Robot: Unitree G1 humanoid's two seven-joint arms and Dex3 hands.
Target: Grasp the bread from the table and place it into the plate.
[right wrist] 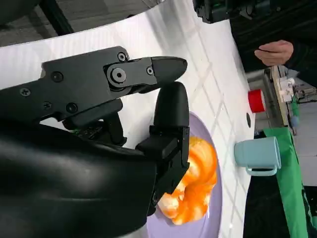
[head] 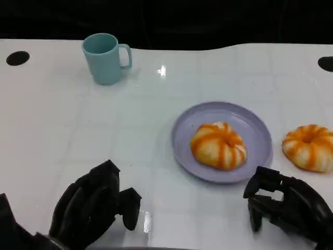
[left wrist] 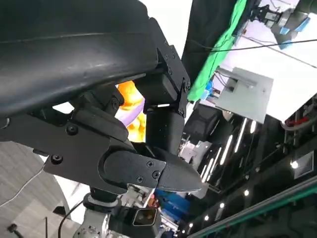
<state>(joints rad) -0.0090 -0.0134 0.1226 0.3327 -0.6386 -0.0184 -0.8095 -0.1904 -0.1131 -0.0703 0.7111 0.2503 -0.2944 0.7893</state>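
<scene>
An orange-striped bread (head: 309,147) lies on the white table to the right of the lavender plate (head: 258,131). A second, similar bread (head: 218,145) sits inside the plate. My right hand (head: 283,205) hovers near the table's front edge, just below the plate and left of the loose bread, its fingers nearly closed and holding nothing. In the right wrist view its fingers (right wrist: 171,111) reach over the plated bread (right wrist: 195,191). My left hand (head: 96,205) hovers at the front left, holding nothing. Between its fingers the left wrist view gives a glimpse of bread (left wrist: 130,95).
A teal mug (head: 105,58) stands at the back left, well away from both hands. The right wrist view also catches the mug (right wrist: 257,154), a small red object (right wrist: 256,100) and a person's hand (right wrist: 275,52) beyond the table. Bare table lies between the hands.
</scene>
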